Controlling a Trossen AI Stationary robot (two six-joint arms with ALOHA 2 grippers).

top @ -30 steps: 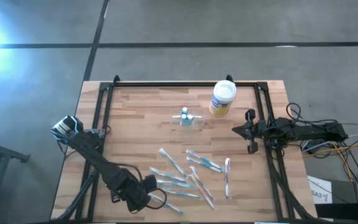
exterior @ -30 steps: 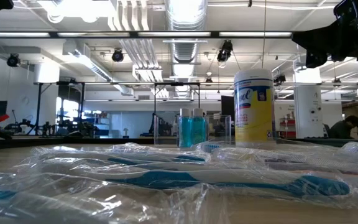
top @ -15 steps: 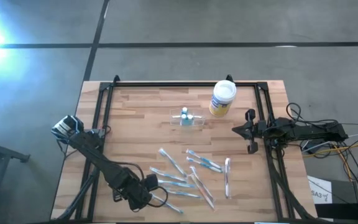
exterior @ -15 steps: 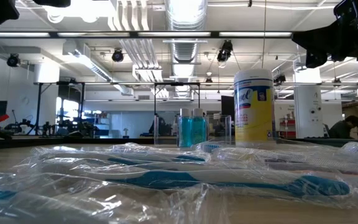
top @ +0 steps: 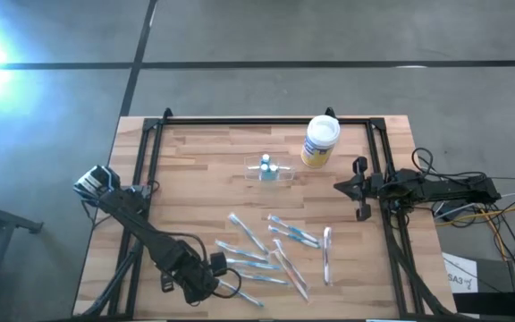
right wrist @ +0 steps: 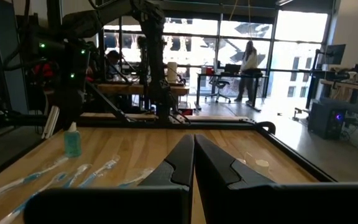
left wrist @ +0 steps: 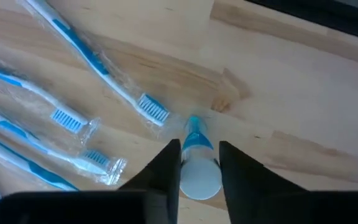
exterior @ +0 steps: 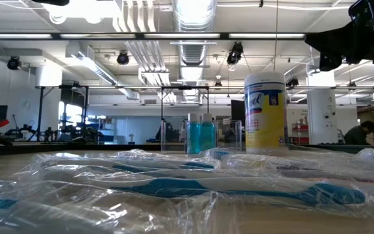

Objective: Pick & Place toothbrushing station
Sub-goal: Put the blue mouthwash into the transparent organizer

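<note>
The toothbrushing station (top: 269, 170) is a small clear holder with three blue bottles in it. It stands on its base on the wooden table's far middle, and also shows in the low view (exterior: 203, 135). My left gripper (top: 213, 273) is over the near-left part of the table among wrapped toothbrushes (top: 266, 250). There it is shut on a small white-and-blue bottle (left wrist: 197, 158). My right gripper (top: 338, 187) waits shut at the table's right edge, touching nothing. My left gripper (left wrist: 199, 146) has the small bottle pinched between its two fingers, one on each side of its white round end (left wrist: 194, 174). The fingers come from above, slanting down. The bottle's blue end (left wrist: 194, 127) points away toward the table; whether it rests there I cannot tell.
A white-lidded, yellow-labelled canister (top: 320, 141) stands right of the station. Several wrapped toothbrushes (left wrist: 104, 68) lie spread over the near middle of the table. A black frame (top: 266, 119) runs along the far and side edges. Bare wood (top: 195, 170) lies left of the station.
My left arm has shifted a little above the near-left toothbrushes. Nothing else on the table has moved.
</note>
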